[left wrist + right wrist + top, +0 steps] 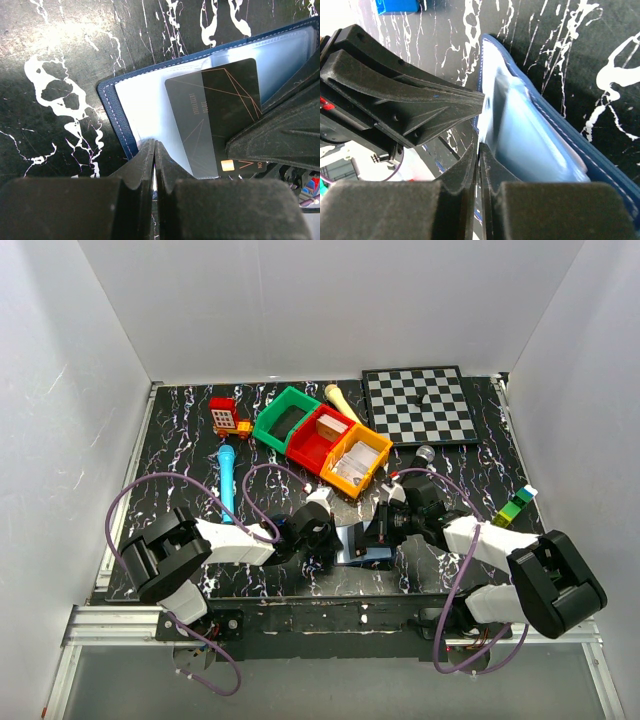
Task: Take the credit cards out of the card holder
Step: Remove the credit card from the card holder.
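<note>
The open card holder [365, 545] lies near the bench's [180, 430] near edge. The left hand [154, 150] clamps tight on its edge. The right hand [479, 150] is pinched nearly closed at its pocket, its hold unclear.

Green bin [268, 426], red bin [304, 452] and orange bin [373, 445] sit mid-frame; chessboard [420, 405] upper right; blue toy microphone [228, 480] centre-left.

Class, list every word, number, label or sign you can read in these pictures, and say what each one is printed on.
"NO": a cut-off fragment beside the gold chip on the dark plastic card in the navy-blue bifold card holder.
Faint print higher on that card: too blurred to read.
Red toy house and black-and-white chequered board: no readable text.
</note>
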You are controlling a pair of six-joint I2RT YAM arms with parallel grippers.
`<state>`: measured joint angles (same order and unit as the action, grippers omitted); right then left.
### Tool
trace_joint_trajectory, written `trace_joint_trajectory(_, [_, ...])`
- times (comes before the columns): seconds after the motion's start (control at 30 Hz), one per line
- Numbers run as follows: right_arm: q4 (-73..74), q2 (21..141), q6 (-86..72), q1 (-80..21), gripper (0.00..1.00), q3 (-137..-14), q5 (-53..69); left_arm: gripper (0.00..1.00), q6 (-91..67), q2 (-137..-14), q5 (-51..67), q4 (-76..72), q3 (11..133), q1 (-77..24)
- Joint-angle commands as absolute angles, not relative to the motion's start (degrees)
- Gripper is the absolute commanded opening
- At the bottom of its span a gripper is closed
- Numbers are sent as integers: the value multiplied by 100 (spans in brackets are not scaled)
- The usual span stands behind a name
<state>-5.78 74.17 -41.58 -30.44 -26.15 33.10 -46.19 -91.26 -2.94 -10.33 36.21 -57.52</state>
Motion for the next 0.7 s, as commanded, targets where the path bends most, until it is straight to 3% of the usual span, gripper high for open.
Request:
trace_joint_trajectory(0.0, [-589,7190,-4061,-3015,7,-2821,3314,0,-4518,-9150,-501,-264,3349,-5783])
trace_joint_trajectory(0.07, [-388,7093,-3999,-3015,1,-2856,3156,0,-4517,-9123,-492,-316,3322,-5783])
trace_joint_trajectory(0.67, [887,6619,-3410,-3006,1,-3375,2751,0,-4290,-8719,-642,-185,3436,-5783])
